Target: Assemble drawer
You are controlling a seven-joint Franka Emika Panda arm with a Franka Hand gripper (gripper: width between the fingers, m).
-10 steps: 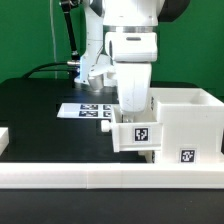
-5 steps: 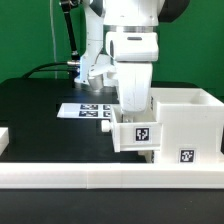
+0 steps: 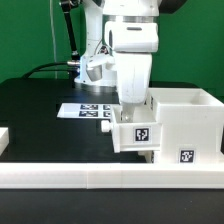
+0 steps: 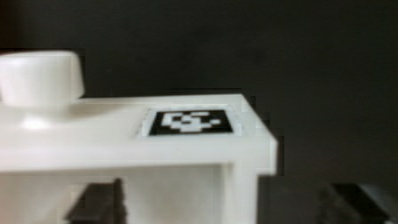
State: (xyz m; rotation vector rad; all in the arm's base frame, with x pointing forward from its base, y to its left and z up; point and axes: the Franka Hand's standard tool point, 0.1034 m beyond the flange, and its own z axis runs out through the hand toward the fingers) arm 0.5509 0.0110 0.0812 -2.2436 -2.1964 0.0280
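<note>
A small white drawer tray [image 3: 138,134] with a black-and-white tag on its front stands against the left side of the tall white box shell [image 3: 188,118], in the exterior view's right half. My gripper [image 3: 132,106] hangs straight down over the tray, its fingertips at the rim. In the wrist view the tray [image 4: 160,160] shows its tag and a round white knob [image 4: 38,77]. My gripper [image 4: 231,205] is open. One finger [image 4: 98,205] is over the tray's white part, the other [image 4: 365,205] is outside, apart from the wall.
The long low white rail [image 3: 100,179] runs along the front of the black table. The marker board [image 3: 88,110] lies flat behind the tray. A white part [image 3: 3,140] shows at the exterior view's left edge. Cables trail at the back left.
The arm's hand has shifted slightly up. The tray and the shell have not moved.
</note>
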